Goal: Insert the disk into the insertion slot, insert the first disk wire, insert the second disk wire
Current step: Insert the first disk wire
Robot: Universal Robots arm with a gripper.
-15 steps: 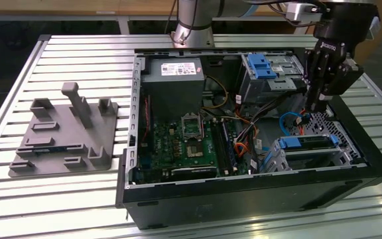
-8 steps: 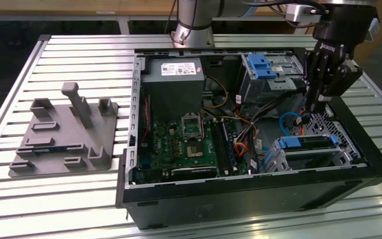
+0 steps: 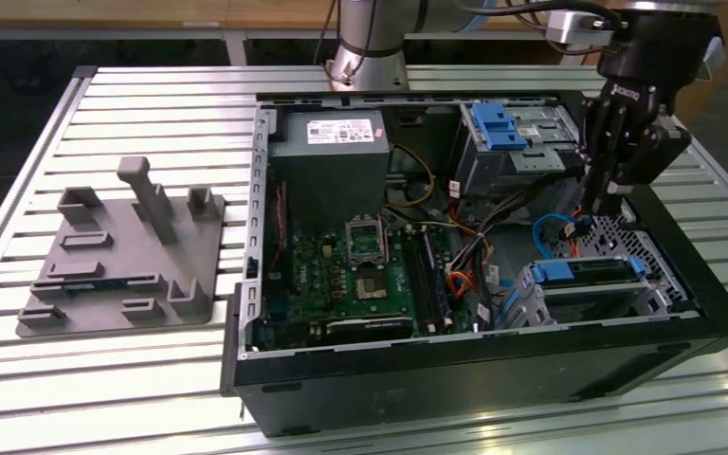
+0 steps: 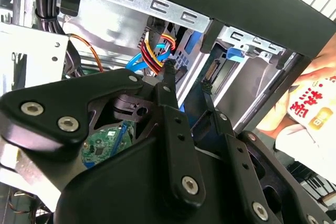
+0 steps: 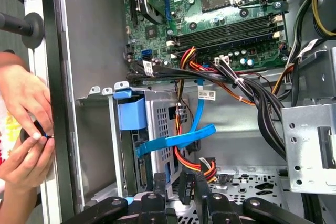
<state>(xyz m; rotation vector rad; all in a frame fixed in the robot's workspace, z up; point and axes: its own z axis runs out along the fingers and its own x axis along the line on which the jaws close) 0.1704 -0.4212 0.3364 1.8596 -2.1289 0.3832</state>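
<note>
A slatted metal bench [image 3: 149, 85] carries an open computer case [image 3: 465, 379], lying on its side, with a grey moulded fixture [image 3: 124, 265] beside it on the exterior view's left. The arm reaches down into the case's corner on the exterior view's right, past the green motherboard [image 3: 352, 275].

The insertion slot [image 3: 652, 296] sits in that corner and the disk [image 3: 586, 272] is already seated in it, its blue bracket showing along the upper edge. The gripper [image 3: 598, 204] hangs above the slot's rear end, clear of the disk.

In the second wrist view the fingers [image 4: 169, 109] stand parted, and the gap at the gripper's [image 4: 188, 77] tips looks empty. A black plug on red, yellow and orange wires [image 4: 156, 55] lies right at one fingertip, though whether they touch is hard to tell. A blue flat cable [image 5: 178, 141] crosses in front of the slot's perforated wall [image 5: 160, 121]. A person's hands [image 5: 23, 124] rest outside the case wall.
</note>
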